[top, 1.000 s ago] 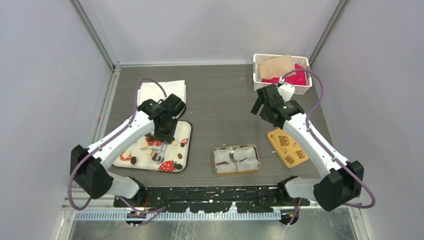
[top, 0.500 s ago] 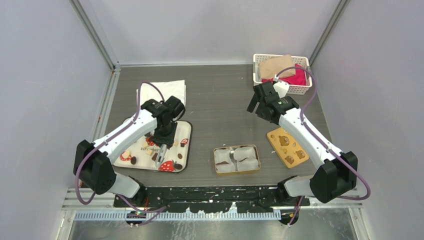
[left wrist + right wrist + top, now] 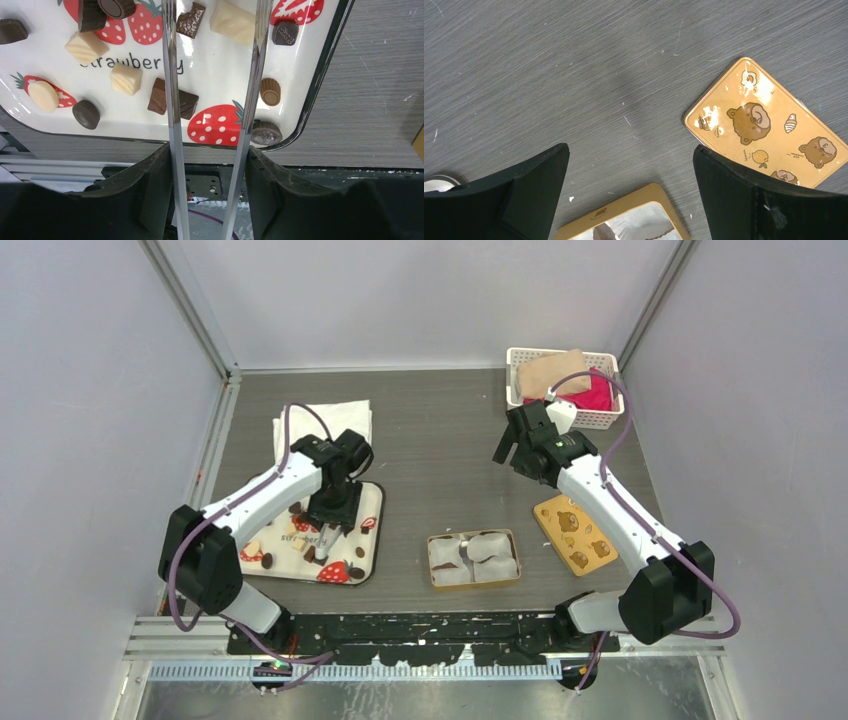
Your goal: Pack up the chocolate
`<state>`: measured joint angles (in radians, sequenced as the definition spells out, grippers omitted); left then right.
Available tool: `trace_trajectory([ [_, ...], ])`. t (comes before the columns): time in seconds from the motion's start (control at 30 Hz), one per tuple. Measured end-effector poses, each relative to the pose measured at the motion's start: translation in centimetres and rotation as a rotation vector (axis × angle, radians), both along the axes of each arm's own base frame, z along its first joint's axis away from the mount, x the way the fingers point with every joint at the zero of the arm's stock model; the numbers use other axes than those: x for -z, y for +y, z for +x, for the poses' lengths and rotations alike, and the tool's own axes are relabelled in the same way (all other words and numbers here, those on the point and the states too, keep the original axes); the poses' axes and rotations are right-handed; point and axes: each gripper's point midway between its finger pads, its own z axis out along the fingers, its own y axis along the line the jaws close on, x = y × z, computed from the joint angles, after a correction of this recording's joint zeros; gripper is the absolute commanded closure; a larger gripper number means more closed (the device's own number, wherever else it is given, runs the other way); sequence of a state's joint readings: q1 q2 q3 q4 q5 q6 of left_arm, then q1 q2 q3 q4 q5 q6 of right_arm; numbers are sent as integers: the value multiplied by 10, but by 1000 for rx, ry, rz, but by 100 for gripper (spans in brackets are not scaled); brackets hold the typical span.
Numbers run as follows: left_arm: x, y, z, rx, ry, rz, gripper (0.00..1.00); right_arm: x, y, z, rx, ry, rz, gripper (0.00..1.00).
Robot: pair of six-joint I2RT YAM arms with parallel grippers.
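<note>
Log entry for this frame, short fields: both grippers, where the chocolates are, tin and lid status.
left gripper: jaws open, over the strawberry tray, metal tongs gripped
right gripper: jaws open, raised, holding nothing
chocolates: loose on the strawberry tray, dark and cream pieces
tin: open, lined with white paper cups
lid: lying flat, bear side up, beside the tin and apart from it
basket: white, far right, cloths inside
</note>
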<state>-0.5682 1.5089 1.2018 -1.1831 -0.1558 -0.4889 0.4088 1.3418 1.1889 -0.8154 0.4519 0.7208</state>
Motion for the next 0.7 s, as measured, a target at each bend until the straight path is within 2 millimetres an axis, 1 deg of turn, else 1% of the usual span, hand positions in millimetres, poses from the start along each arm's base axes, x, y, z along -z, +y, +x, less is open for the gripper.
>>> trace_trajectory([
  [0.23,6,0,7,-15,-4,-2,45,-3,1,2,-8,-6,0,0],
  [0.47,16,6,14,-59,-13,-9,46,-3,1,2,-9,-6,2,0],
  [0.57,20,5,21,-73,-24,-16,47,-3,2,2,-10,-7,3,0],
  [0.7,26,4,26,-73,-19,-12,55,-3,1,2,-11,-7,1,0],
])
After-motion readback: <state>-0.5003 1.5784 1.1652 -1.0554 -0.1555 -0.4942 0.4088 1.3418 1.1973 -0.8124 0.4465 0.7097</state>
